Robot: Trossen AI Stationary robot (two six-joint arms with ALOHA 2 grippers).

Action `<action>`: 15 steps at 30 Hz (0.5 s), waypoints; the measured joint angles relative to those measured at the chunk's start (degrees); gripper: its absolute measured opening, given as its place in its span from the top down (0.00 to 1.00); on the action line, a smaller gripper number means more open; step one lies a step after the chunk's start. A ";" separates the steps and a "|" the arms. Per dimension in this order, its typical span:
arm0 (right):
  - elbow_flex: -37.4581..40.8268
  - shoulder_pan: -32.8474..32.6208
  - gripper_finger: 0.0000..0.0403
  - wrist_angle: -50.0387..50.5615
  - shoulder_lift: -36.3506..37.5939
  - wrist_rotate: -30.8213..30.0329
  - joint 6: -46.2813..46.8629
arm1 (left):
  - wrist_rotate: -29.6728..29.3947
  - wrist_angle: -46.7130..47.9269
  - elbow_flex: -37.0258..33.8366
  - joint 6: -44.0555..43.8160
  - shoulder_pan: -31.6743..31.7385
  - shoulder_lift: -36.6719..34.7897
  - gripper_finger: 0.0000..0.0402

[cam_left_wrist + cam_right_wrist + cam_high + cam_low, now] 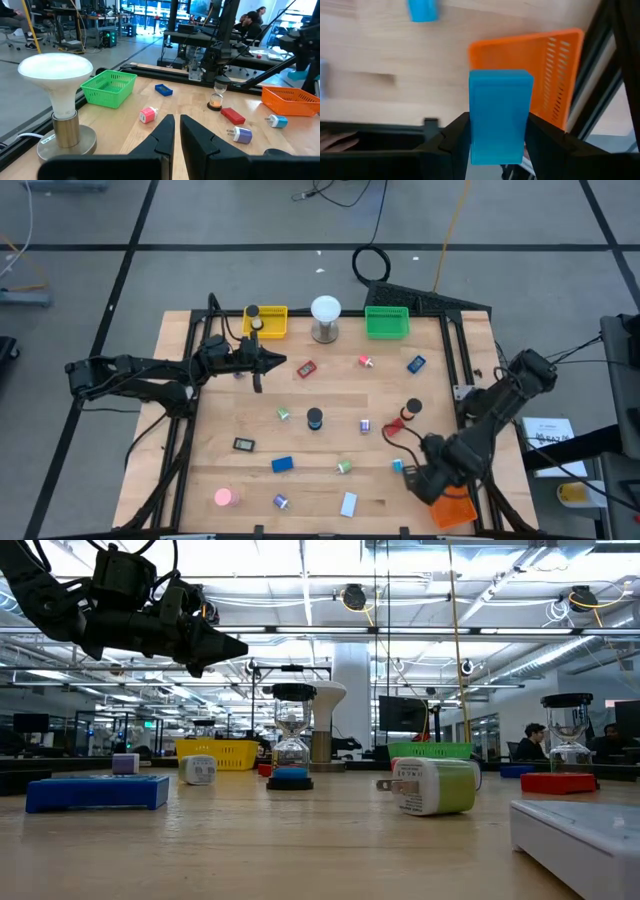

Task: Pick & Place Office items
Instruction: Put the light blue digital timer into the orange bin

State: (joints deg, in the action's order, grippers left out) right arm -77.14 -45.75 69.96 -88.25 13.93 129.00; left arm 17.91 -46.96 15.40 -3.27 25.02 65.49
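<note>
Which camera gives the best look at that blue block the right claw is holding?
The right wrist view: the blue block is in the centre of the frame, clamped between the right gripper fingers above the orange tray. The high view shows only a blue sliver; the other views miss it.

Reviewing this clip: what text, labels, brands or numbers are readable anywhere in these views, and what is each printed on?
No text can be read in any view.
White label on the lamp base, left wrist view: dark print, too small to read.
White paper beside the table, high view: printed lines, too blurred to read.
Blue block in the right gripper: no marking visible.
</note>
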 joint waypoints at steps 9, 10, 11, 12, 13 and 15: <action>10.95 -2.96 0.63 -12.95 -0.02 3.94 2.39 | 0.00 0.00 0.00 0.00 0.02 0.00 0.92; 11.93 -3.14 0.63 -14.01 -0.02 3.96 2.48 | 0.00 0.00 0.00 0.00 0.02 0.00 0.92; 12.87 -3.28 0.63 -14.80 -0.02 4.07 2.51 | 0.00 0.00 0.00 0.00 0.02 0.00 0.92; 13.73 -3.41 0.63 -15.55 -0.02 4.25 2.48 | 0.00 0.00 0.00 0.00 0.02 0.00 0.92; 14.48 -3.57 0.62 -16.37 -0.02 4.30 2.47 | 0.00 0.00 0.00 0.00 0.02 0.00 0.92; 15.68 -3.83 0.62 -17.75 -0.02 4.37 2.43 | -0.01 0.00 0.00 0.00 0.02 0.00 0.92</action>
State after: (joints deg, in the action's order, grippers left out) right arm -61.46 -49.58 52.21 -88.27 18.30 131.43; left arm 17.90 -46.96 15.40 -3.27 25.04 65.49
